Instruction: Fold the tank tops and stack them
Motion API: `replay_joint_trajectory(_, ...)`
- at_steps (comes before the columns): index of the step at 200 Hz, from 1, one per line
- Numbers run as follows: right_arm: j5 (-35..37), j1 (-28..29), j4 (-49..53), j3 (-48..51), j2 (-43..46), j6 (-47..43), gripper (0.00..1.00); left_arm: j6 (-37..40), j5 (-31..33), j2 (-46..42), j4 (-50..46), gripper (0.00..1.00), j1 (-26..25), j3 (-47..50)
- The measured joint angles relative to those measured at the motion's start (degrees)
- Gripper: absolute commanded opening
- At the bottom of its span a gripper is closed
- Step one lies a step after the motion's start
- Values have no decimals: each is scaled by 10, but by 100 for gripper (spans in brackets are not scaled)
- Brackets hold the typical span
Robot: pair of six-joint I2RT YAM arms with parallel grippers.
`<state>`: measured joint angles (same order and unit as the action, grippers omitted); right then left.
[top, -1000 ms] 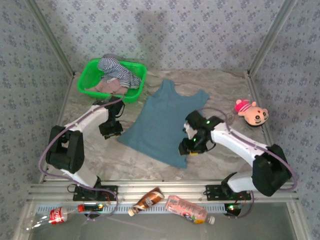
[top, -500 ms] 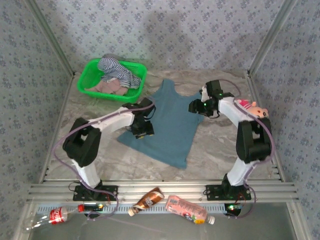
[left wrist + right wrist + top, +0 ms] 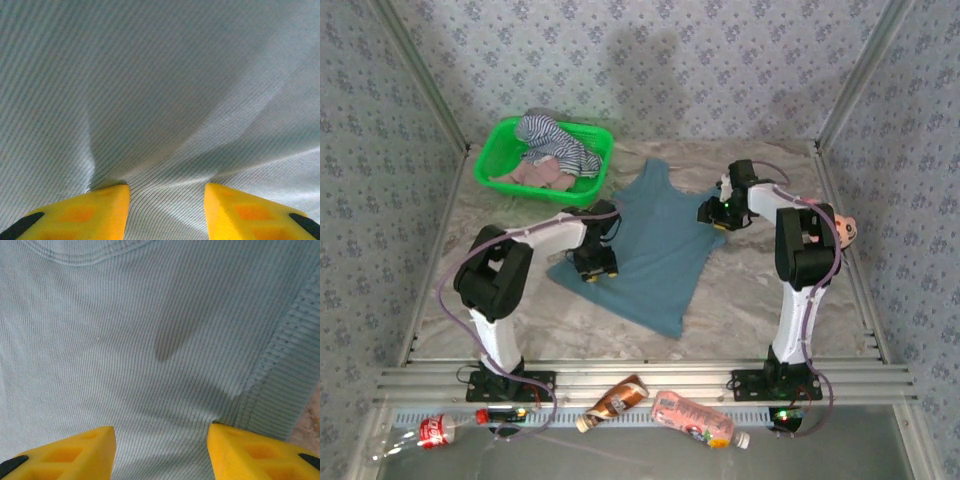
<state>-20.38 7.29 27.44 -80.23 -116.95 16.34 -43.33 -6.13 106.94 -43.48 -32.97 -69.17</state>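
Currently, you have the teal tank top (image 3: 655,250) lying spread out in the middle of the table (image 3: 760,290). Its straps point to the far wall and its hem to the arm bases, with the body set at a slant.

Left gripper (image 3: 595,268): it is down on the left side of the teal tank top, close to the lower left corner. In the left wrist view the yellow fingers (image 3: 107,210) stand apart with their tips pressed on the ribbed cloth. Creases run out from both tips, and the cloth between them lies loose rather than pinched. The jaws are parted and hold nothing.

Right gripper (image 3: 718,215): it is down on the right shoulder of the same top. In the right wrist view the fingers (image 3: 240,450) are likewise apart, tips on the cloth. A stitched band runs up from just beside the right-hand finger, and a curved seam crosses the upper left. Bare table shows past the band at the right edge. These jaws are also parted and nothing is clamped.

Other garments: the striped tank top (image 3: 558,142) is heaped unfolded in the green basket (image 3: 488,160) at the far left. The pink tank top (image 3: 535,175) is bunched beside it, partly under it, in the same basket.

Non-task items: a plush toy (image 3: 847,229) sits at the right edge, partly hidden by the right arm. Bottles (image 3: 692,418) lie along the front rail.
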Motion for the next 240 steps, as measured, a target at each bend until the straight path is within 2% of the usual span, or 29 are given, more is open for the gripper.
replay_joint_trajectory(26, 1, -1, -5, 40, 27, -1, 54, 44, 11, 13, -30, 45, 15, -17)
replay_joint_trajectory(72, 2, -2, -13, 160, 116, 20, 54, 125, 34, 77, -84, 47, 22, -112)
replay_joint_trajectory(137, 11, -37, 6, 180, 160, 27, 54, 194, 63, 118, -99, 56, 0, -197)
replay_joint_trajectory(179, 11, -69, 2, 110, 137, 27, 53, 161, 54, 98, -118, 56, -33, -221)
replay_joint_trajectory(240, 11, -98, 3, -6, 10, 27, 51, 34, -45, 26, -50, 54, -188, -107)
